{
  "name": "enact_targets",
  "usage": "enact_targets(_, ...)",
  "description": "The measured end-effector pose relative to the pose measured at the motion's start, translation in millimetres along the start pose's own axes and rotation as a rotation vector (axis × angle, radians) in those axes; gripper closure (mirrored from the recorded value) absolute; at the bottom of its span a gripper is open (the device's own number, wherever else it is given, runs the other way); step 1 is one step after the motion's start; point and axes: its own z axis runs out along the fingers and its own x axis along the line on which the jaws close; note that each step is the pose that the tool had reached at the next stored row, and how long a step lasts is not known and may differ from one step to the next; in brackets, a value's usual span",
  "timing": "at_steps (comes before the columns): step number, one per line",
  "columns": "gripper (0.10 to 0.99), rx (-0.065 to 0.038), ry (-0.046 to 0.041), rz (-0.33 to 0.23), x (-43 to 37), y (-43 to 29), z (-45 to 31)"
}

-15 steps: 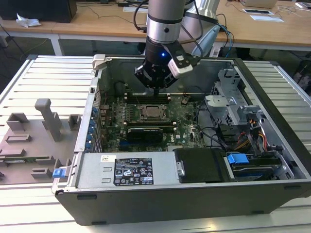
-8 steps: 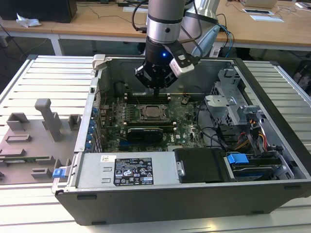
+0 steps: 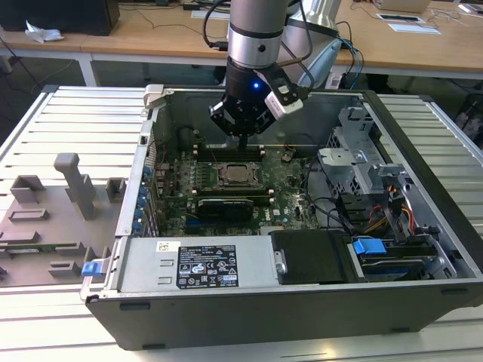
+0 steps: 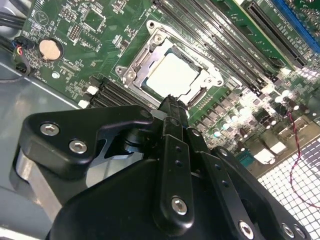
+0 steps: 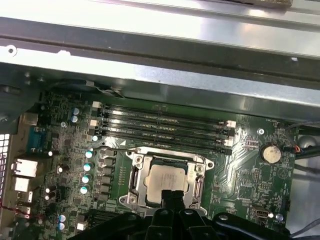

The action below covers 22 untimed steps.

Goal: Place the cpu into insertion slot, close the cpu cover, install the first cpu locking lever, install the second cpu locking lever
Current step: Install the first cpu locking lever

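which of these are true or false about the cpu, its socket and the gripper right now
1. The cpu lies in the insertion slot. True.
2. The gripper is holding the cpu. False: it is shut on nothing, with its tip over the slot's edge.
3. The cpu cover lies flat around the chip. True.
4. The computer case has its side panel on. False: the side is open, with the motherboard in plain sight.
5. A round coin battery sits on the motherboard. True.
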Motion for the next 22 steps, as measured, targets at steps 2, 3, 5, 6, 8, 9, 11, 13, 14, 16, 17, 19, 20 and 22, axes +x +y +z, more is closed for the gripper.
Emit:
enact_targets(2, 0.98, -0.001, 0.0, 0.0, 0.0, -0.1, 0.0)
enact_targets(3, 0.98, -0.001, -0.0001, 0.0, 0.0, 0.0, 0.0)
enact_targets(5, 0.98, -0.001, -0.0001, 0.0, 0.7, 0.0, 0.0)
enact_targets(6, 0.98, -0.001, -0.0001, 0.0, 1.2, 0.1, 0.0)
enact_targets(8, 0.98, -0.001, -0.0003, 0.0, 3.8, 0.4, 0.0)
enact_targets(9, 0.98, 0.001, -0.0002, 0.0, 5.5, 0.7, 0.0)
enact_targets(11, 0.98, 0.004, -0.0001, 0.0, 9.0, 1.2, 0.2)
enact_targets(13, 0.98, 0.004, 0.0, 0.0, 13.3, 1.8, 0.3)
enact_targets(14, 0.98, 0.004, 0.0, 0.0, 16.9, 2.3, 0.3)
enact_targets(16, 0.98, 0.004, 0.0001, 0.0, 20.3, 2.8, 0.4)
enact_targets(17, 0.98, 0.004, 0.0001, 0.0, 21.3, 2.9, 0.5)
enact_targets(19, 0.98, 0.004, 0.0001, 0.0, 24.4, 3.3, 0.5)
enact_targets(20, 0.98, 0.004, 0.0001, 0.0, 26.6, 3.6, 0.5)
enact_targets(22, 0.98, 0.004, 0.0, 0.0, 29.1, 4.0, 0.7)
